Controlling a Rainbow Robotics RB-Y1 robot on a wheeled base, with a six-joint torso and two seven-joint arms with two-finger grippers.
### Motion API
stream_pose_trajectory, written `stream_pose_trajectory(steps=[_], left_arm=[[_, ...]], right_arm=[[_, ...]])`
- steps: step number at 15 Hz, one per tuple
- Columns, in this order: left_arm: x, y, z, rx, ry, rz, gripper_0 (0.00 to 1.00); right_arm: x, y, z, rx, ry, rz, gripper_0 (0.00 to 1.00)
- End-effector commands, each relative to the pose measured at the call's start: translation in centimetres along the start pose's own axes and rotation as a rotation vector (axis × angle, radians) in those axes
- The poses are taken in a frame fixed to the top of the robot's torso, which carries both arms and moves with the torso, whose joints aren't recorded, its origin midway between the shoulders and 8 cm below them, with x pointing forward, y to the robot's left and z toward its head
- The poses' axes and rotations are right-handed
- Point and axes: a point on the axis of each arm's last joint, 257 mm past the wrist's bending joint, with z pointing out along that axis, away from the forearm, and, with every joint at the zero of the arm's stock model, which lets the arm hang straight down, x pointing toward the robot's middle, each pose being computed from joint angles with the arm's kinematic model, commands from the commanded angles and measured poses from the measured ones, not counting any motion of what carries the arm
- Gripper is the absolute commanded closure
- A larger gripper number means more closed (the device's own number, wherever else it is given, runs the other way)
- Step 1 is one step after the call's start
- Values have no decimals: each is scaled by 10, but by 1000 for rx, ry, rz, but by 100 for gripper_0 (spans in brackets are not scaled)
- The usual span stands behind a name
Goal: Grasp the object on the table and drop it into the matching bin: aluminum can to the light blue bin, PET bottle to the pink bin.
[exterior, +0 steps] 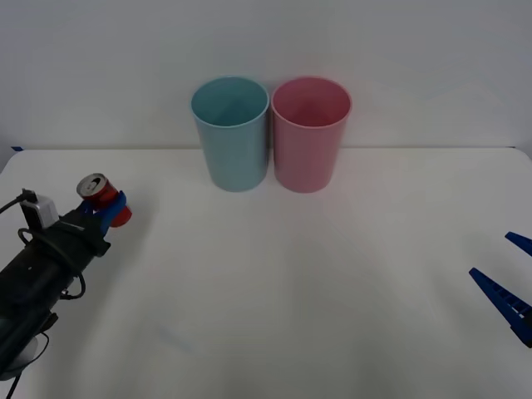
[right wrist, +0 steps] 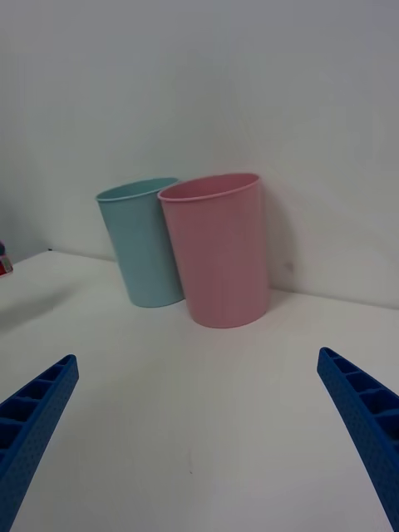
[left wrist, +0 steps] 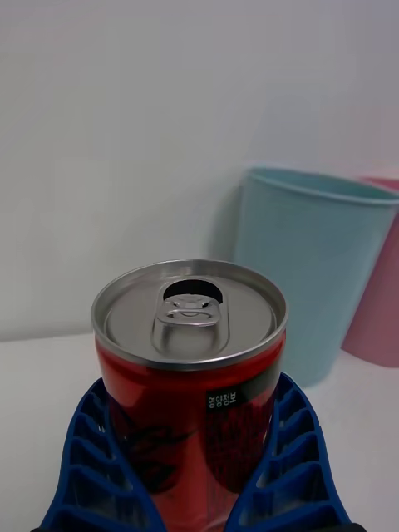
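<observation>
Left end effector [exterior: 106,208] clenched on upright can [exterior: 98,193], frame left; light blue bin [exterior: 231,133] up-right of it. Right end effector [exterior: 511,278] released, idle.

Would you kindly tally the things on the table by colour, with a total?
Red: 1, the can, held in the left gripper
Light blue: 1, the light blue bin
Pink: 1, the pink bin
Total: 3

Bare table [exterior: 274,274] lies open before the touching light blue bin [exterior: 230,133] and pink bin [exterior: 310,133].
</observation>
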Motion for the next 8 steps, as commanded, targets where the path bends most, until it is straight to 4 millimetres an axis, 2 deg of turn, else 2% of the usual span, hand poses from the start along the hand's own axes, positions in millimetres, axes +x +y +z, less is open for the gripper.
stream_pose_trajectory(steps=[1, 4, 8], left_arm=[[-36, -11, 6, 36, -46, -32, 100], [-73, -27, 13, 79, -85, -75, 100], [-111, -43, 28, 136, -114, -105, 100]], right_arm=[[0, 0, 0, 0, 0, 0, 0], [0, 0, 0, 0, 0, 0, 0], [0, 0, 0, 0, 0, 0, 0]])
